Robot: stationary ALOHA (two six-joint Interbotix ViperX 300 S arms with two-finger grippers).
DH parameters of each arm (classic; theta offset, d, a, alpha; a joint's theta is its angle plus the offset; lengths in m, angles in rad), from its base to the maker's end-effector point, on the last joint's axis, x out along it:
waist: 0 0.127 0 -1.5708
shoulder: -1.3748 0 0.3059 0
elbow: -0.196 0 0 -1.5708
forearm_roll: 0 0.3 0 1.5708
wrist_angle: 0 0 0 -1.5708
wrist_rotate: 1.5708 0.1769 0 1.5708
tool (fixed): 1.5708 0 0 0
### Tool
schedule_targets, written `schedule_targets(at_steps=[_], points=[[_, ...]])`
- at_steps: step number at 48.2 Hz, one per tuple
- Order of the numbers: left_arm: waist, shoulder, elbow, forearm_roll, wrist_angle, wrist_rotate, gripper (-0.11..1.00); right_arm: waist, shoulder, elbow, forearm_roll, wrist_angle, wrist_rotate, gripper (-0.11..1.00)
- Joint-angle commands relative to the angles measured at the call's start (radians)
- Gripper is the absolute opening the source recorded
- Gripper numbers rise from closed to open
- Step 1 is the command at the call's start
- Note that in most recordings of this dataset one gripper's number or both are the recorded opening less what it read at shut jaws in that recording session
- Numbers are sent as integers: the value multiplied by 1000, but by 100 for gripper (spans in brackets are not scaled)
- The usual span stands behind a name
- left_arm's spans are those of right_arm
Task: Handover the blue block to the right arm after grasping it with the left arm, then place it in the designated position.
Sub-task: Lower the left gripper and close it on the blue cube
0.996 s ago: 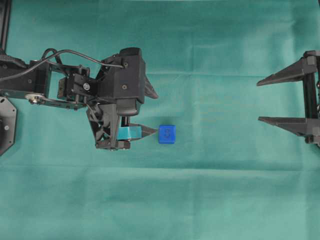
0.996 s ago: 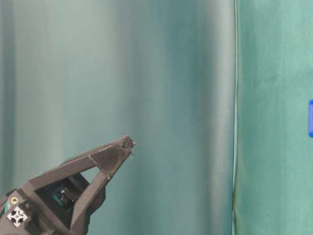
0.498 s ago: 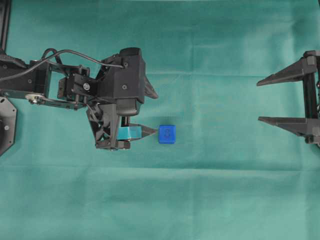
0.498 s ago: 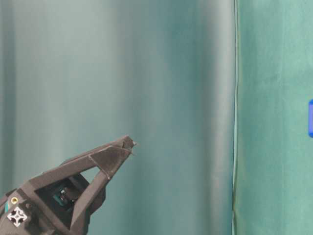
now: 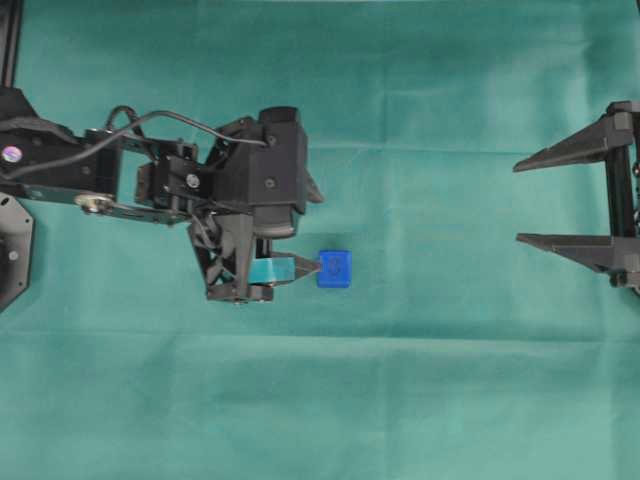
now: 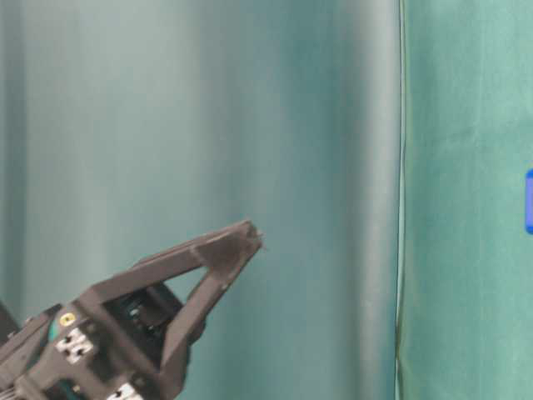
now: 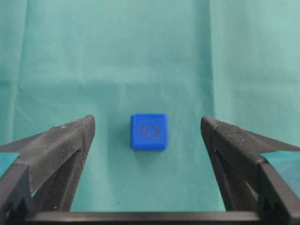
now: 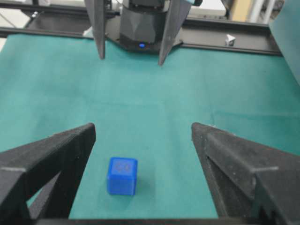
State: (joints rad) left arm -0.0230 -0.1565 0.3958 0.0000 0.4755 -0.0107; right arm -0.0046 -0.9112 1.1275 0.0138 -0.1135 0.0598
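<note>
Jaws of the left gripper [image 7: 147, 129] gape wide, still high above the blue block [image 7: 149, 131] on the green-clothed tabletop [image 5: 420, 380]; lower squarely, centring it before closing. Right gripper [image 5: 560, 195] waits open, well apart.

The left arm [image 5: 150, 180] is black, angular plastic with a looping black cable, silver screws and teal pads on pointed fingers [image 5: 268, 268]; the right arm [image 5: 620, 200] carries plain black, ribbed, pointed fingers [image 5: 565, 150].

Bright, even light with only soft, faint shadows; the table-level view is hazy, the others sharp.
</note>
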Motion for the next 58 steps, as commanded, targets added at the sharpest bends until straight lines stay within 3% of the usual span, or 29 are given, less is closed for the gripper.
schedule_targets(at_steps=[1, 58], points=[[-2, 5, -2, 3, -34, 2, 100, -2, 5, -18, 0, 2, 0, 94], [2, 380, 92, 3, -370, 5, 100, 0, 9, -17, 0, 21, 0, 94]])
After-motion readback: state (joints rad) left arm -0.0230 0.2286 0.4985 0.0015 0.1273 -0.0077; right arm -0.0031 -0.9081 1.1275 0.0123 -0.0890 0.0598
